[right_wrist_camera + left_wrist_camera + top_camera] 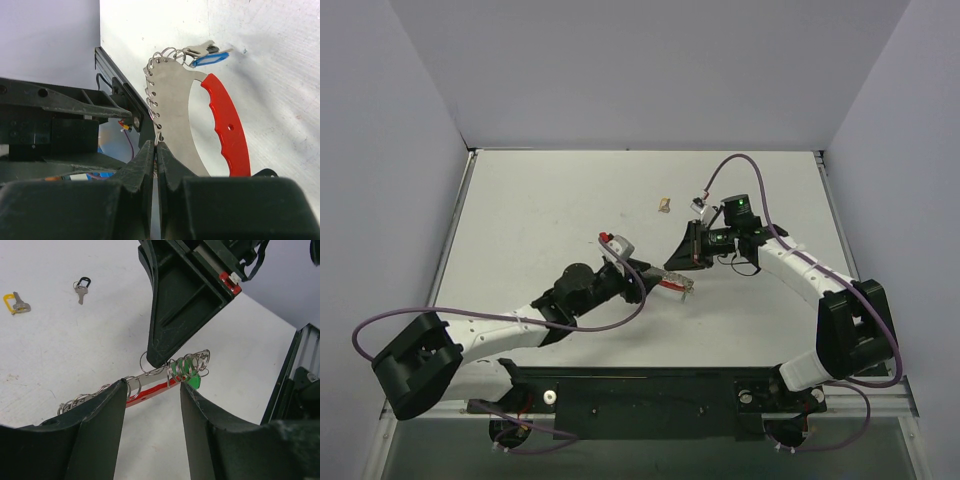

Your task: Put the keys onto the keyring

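Observation:
The keyring is a curved silver plate (172, 110) with a red grip (227, 125) and several wire rings along its edge. My left gripper (152, 386) holds this plate (150, 376) between its fingertips well above the table; it also shows in the top view (678, 287). My right gripper (156, 145) is shut on one ring at the plate's edge. A blue-capped key (207, 59) and a silver key (200, 49) hang on rings at the far end, near a green tag (194, 381). A black-capped key (81, 287) and a yellow-capped key (15, 302) lie loose on the table.
A small tan lump (663, 205) lies on the white table (540, 210) behind the grippers. Grey walls close in the table on three sides. The right arm's purple cable (740, 160) arches over the back right. A black rail (650, 385) runs along the near edge.

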